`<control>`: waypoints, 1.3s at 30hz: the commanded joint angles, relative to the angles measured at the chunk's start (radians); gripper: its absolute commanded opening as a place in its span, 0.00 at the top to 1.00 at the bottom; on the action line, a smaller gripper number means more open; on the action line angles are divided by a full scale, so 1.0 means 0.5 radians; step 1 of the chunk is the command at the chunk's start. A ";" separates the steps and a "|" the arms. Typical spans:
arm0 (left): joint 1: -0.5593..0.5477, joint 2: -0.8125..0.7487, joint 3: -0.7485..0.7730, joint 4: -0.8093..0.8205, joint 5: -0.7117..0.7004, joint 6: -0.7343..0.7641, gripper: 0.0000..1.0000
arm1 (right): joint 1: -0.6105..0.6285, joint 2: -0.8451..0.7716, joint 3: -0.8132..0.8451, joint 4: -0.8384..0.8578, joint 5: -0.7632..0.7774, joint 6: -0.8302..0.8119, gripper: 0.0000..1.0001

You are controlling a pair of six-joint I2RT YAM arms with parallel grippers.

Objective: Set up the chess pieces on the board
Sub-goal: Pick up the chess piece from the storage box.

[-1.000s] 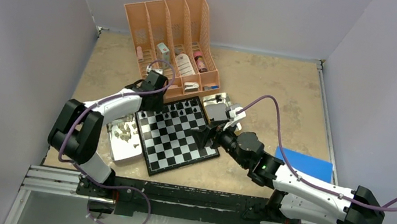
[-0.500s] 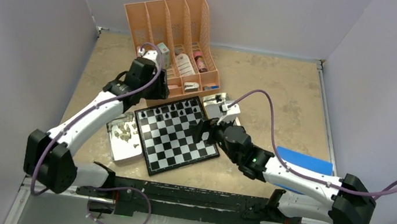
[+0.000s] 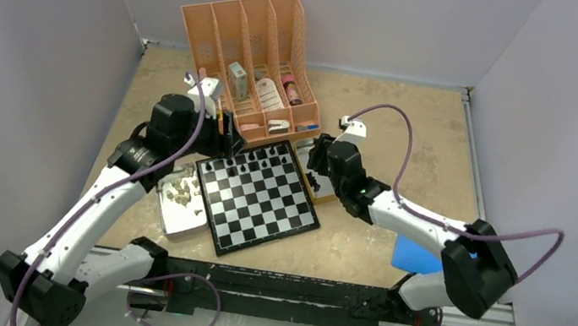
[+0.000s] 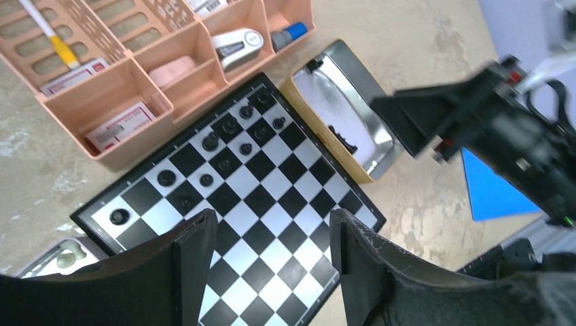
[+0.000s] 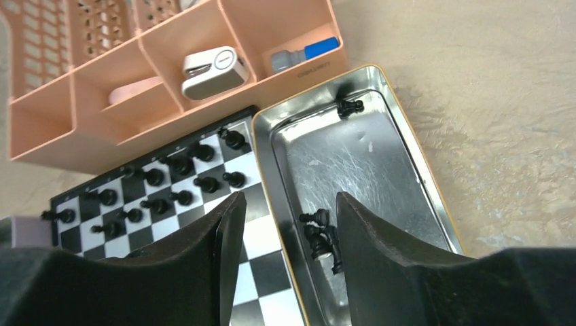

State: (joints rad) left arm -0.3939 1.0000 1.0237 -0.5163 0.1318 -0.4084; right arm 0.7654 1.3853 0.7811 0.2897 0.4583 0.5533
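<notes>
Blue sheet: nearest of all, flat at the near right of the worktop, one corner tucked under the right arm.

Left tray: near left, just beside the board's left edge, with the beige pieces lying loose in a small heap inside.

Board: flat at the centre of the worktop and turned askew. Being square it has no long side, but its far edge slants, the right end farther off than the left, and one corner points back at the arm bases.

Black pieces: upright, one to a square, along the board's two far ranks next to the organizer.

Left fingers: hanging over the board, spread wide with nothing between them; checkered squares show through the gap.

Right tray: gold-rimmed metal, just beside the board's right edge, with its long axis running along that edge.

Loose black pieces: a cluster toppled at the tray's near end, and one more lying at the far end.

Right fingers: above the tray's far half, parted and gripping nothing, with the cluster lying nearer.

Organizer: peach plastic, farthest back, its low front bins just beside the board's far edge. They hold a white device and a blue-capped bottle.

Writing: there is an embossed word on the organizer's front lip and print on the red-and-white cards, all too small to read.
</notes>
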 commanded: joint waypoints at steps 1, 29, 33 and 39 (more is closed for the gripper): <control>-0.007 -0.165 -0.167 0.057 0.222 0.069 0.39 | -0.048 0.214 0.143 0.098 0.096 0.090 0.49; -0.007 -0.302 -0.248 0.020 0.365 0.162 0.39 | -0.159 1.128 0.732 0.237 0.440 -0.479 0.70; -0.007 -0.303 -0.246 0.020 0.345 0.153 0.38 | -0.177 1.147 0.715 0.271 0.415 -0.511 0.70; -0.007 -0.305 -0.250 0.020 0.312 0.142 0.39 | -0.199 1.199 0.708 0.332 0.368 -0.575 0.72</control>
State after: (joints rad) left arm -0.3943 0.8547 0.9012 -0.5407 0.2993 -0.3470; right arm 0.6735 1.9648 1.1091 0.3962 0.6369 0.3069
